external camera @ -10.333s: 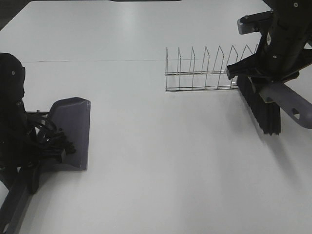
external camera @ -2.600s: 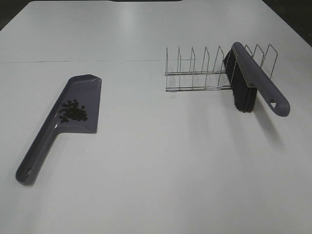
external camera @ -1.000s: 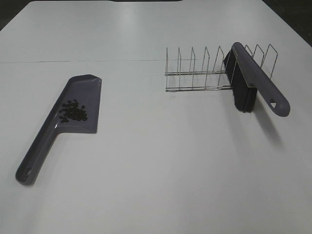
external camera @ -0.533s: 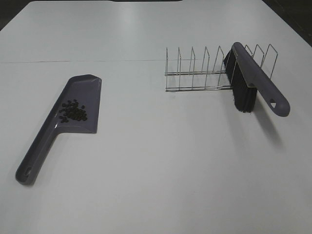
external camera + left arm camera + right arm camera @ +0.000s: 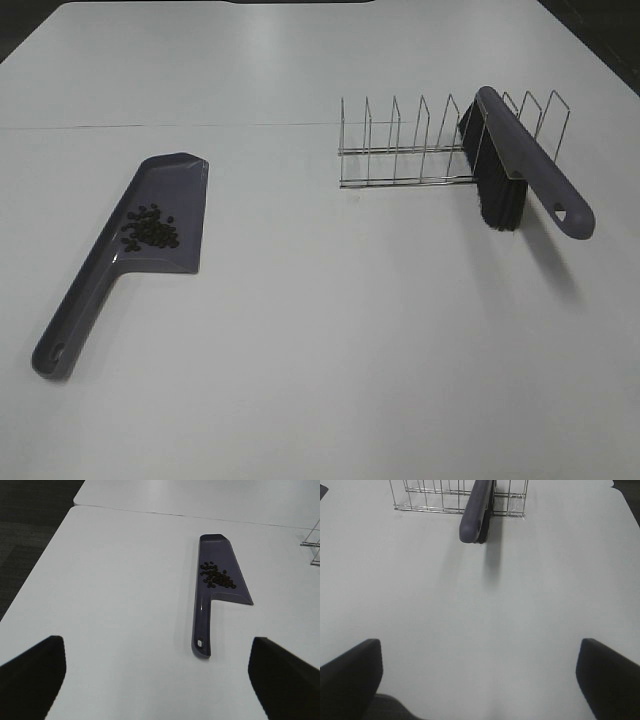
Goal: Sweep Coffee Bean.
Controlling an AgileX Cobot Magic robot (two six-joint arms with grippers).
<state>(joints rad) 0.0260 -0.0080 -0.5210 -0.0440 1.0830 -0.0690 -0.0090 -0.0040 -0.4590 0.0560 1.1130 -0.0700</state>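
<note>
At the left of the overhead frame, the coffee bean (image 5: 149, 229) cluster is sitting inside the purple dustpan (image 5: 140, 240), which is lying flat on the white tabletop (image 5: 330, 330). Nothing is moving compared with the last couple of seconds, whereas ten seconds back both arms were still crowding the pan and the brush (image 5: 520, 170); I am reading that as the sweep being finished and the tools parked. Both arms are now absent overhead, and the wire rack (image 5: 420, 150) is propping the brush at upper right. My left wrist view is giving the beans more closely, while my right wrist view is showing the brush handle end-on. Both sets of jaws are standing wide, holding nothing.
</note>
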